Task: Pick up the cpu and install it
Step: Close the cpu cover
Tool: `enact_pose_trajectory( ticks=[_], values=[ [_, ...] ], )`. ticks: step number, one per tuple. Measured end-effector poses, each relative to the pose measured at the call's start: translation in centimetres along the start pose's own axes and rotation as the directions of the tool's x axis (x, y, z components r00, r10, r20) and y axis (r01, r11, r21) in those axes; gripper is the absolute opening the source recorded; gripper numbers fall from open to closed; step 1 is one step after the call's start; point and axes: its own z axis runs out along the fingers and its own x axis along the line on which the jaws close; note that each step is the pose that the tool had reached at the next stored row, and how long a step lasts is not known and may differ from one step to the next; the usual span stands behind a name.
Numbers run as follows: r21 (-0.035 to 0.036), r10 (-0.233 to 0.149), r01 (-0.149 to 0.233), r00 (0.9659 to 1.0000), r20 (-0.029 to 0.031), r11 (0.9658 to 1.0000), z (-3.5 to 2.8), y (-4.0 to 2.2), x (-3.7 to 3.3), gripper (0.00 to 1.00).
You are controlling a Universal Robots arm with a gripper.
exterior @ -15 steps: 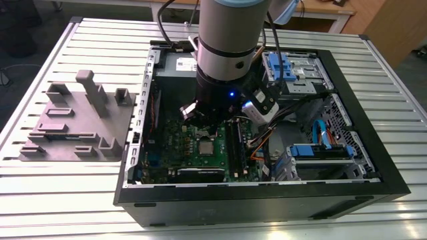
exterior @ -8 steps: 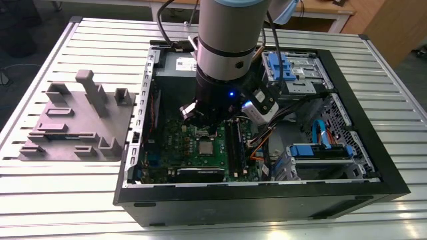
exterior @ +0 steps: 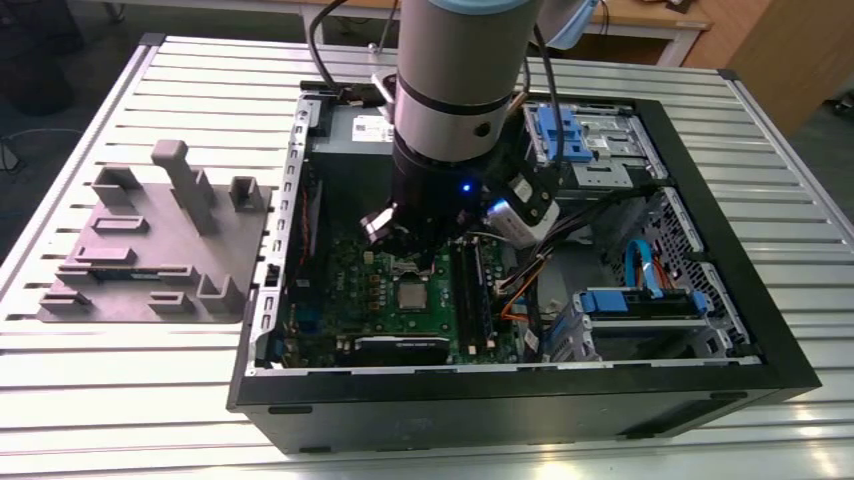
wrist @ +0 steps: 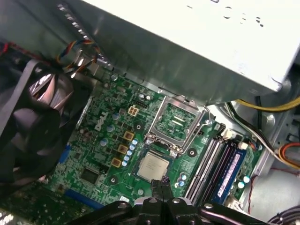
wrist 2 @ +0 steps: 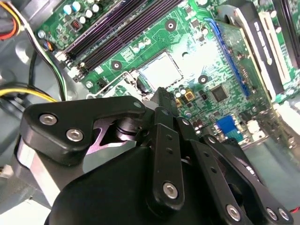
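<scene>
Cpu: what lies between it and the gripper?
Nothing. In the first wrist view the stretch is bare: the gripper hangs right at the edge of the cpu.

Silver-grey cylindrical arm [exterior: 461,60], black band [exterior: 430,100]; black gripper [wrist 2: 161,96] linkages, silver screws [wrist 2: 169,189].

Clock bearings taken with twelve at the far edge of the exterior view. An open computer case [exterior: 534,400] lies on its side on a slatted metal table [exterior: 134,400]. A grey fixture block [exterior: 147,250] sits at nine o'clock of the case, just beside its wall. The arm [exterior: 461,90] descends from twelve o'clock into the case. The green motherboard [exterior: 334,300] occupies the nine o'clock half of the interior. The cpu [exterior: 411,294] lies flat on the board. The gripper [exterior: 430,262] hangs just at twelve o'clock of it; contact cannot be determined. Blue drive brackets [exterior: 574,130] stand at one o'clock.
</scene>
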Motion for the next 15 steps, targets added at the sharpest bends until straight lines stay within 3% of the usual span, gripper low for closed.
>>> enact_pose_trajectory(
  ticks=[4,12,13,15],
  values=[
    [0.0000,-0.012,0.012,0.9999,-0.0005,0.9999,0.05,-0.03,-0.38,0.10],
    [-0.0016,-0.012,0.012,0.9999,-0.0036,0.9999,0.44,0.15,-1.89,0.10],
    [-0.0051,-0.012,0.012,0.9999,-0.0031,0.9999,0.49,0.13,-1.93,0.10],
    [-0.0365,-0.013,0.013,0.9999,0.0106,0.9992,0.49,0.07,-2.06,0.10]
  ],
)
